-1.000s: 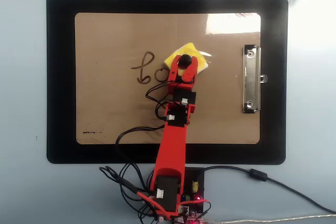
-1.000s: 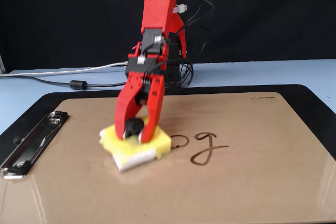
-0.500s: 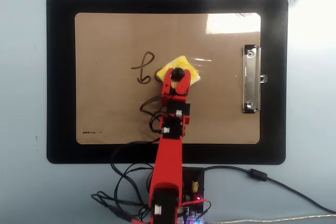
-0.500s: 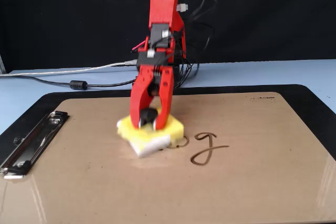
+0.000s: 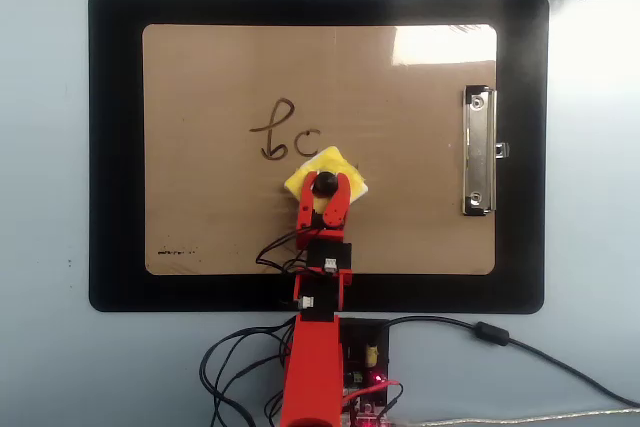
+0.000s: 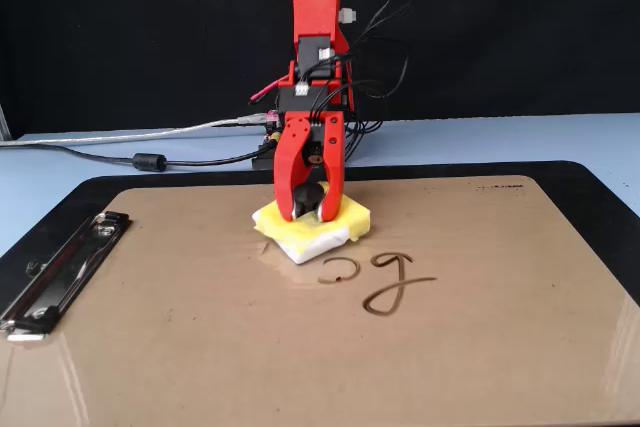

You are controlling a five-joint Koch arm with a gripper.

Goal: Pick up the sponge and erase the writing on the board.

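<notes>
The yellow sponge (image 5: 333, 169) with a white edge lies flat on the tan board (image 5: 420, 227), near its middle. My red gripper (image 5: 324, 187) is shut on the sponge's black knob (image 5: 324, 184) and presses down on it. In the fixed view the gripper (image 6: 311, 211) stands upright over the sponge (image 6: 312, 231). The dark-brown writing (image 5: 285, 132) sits just up and left of the sponge in the overhead view; it touches the sponge's edge. In the fixed view the writing (image 6: 385, 282) lies in front of the sponge, with two characters showing.
The board lies on a black mat (image 5: 115, 147). A silver clip (image 5: 479, 152) is on the board's right side in the overhead view, and a small dark smudge (image 5: 175, 250) at its lower left. Cables (image 5: 500, 337) trail from the arm's base over the pale-blue table.
</notes>
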